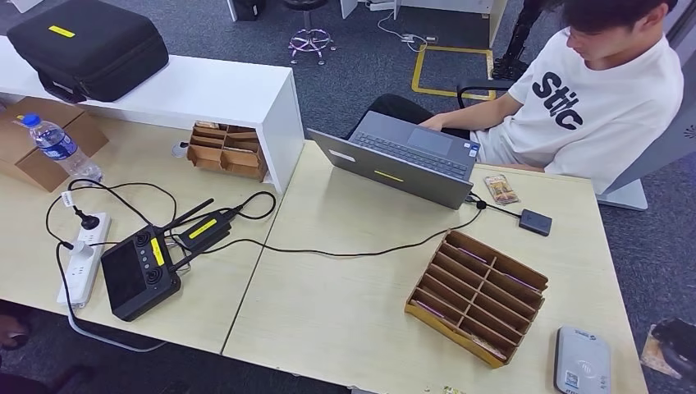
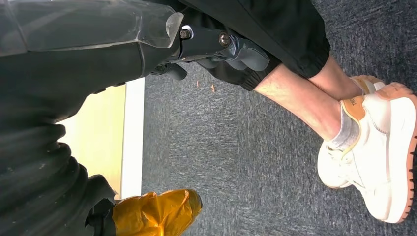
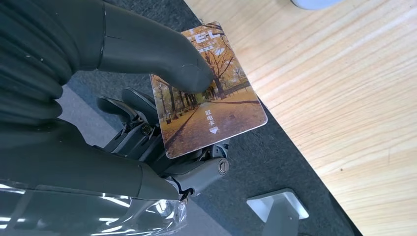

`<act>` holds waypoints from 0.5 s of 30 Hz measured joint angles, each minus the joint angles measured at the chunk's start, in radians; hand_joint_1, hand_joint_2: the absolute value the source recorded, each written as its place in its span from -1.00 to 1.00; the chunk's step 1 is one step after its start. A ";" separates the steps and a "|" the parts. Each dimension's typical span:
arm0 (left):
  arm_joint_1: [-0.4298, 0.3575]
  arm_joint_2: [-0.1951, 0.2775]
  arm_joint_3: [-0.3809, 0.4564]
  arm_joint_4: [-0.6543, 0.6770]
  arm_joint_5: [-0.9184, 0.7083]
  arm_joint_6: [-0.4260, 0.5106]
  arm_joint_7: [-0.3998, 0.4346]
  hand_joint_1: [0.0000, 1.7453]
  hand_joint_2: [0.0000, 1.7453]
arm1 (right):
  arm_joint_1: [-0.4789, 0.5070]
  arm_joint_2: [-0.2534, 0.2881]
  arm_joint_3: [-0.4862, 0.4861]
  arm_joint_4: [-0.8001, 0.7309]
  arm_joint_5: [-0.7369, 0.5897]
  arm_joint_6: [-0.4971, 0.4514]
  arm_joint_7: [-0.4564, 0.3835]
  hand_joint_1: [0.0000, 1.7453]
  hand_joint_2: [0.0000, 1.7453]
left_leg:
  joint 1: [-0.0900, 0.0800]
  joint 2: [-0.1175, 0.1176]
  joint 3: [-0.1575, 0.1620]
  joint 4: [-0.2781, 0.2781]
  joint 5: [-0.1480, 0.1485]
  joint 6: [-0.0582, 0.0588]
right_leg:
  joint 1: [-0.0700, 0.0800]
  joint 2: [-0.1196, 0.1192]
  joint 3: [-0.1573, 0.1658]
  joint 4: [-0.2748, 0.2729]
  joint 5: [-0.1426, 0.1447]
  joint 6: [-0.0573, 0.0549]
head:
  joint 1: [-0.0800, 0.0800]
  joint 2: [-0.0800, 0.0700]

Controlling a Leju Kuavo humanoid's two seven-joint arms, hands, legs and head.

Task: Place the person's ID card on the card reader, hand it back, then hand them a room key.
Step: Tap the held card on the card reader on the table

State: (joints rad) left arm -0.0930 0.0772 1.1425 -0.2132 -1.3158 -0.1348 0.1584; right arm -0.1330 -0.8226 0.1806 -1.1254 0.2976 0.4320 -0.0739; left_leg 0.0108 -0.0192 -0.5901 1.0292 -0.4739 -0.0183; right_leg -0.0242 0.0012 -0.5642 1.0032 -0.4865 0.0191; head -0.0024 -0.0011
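A card (image 3: pixel 209 105) is pinched by the right hand (image 3: pixel 162 98) under its thumb, just beside the table (image 3: pixel 344 98) edge. The left hand (image 2: pixel 216 49) is seen over the floor; it is open and empty.

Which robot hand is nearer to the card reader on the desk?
Right. The right robot hand pinches a picture card just off the desk edge, at the corner where the card reader lies. The left robot hand hangs low over the carpet, beside a person's shoes.
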 joint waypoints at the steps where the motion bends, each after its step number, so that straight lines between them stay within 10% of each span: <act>1: -0.001 0.000 0.000 0.000 -0.001 0.000 0.000 -1.00 1.00 | 0.001 -0.006 0.005 0.000 -0.005 0.001 0.001 1.00 1.00 | 0.000 0.000 0.000 0.000 0.000 0.000 | 0.000 0.000 0.000 0.000 0.000 0.000 | 0.000 0.000; 15: -0.003 -0.003 0.000 0.000 0.002 0.006 0.001 -1.00 1.00 | -0.031 0.024 0.059 -0.030 0.082 -0.117 -0.041 1.00 1.00 | 0.000 0.000 0.000 0.000 0.000 0.000 | 0.000 0.000 0.000 0.000 0.000 0.000 | 0.000 0.000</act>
State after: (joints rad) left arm -0.0960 0.0740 1.1425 -0.2132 -1.3134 -0.1284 0.1595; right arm -0.1642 -0.7986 0.2398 -1.1553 0.3792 0.3155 -0.1144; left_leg 0.0109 -0.0190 -0.5903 1.0291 -0.4738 -0.0183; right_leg -0.0240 0.0013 -0.5640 1.0034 -0.4865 0.0191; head -0.0024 -0.0011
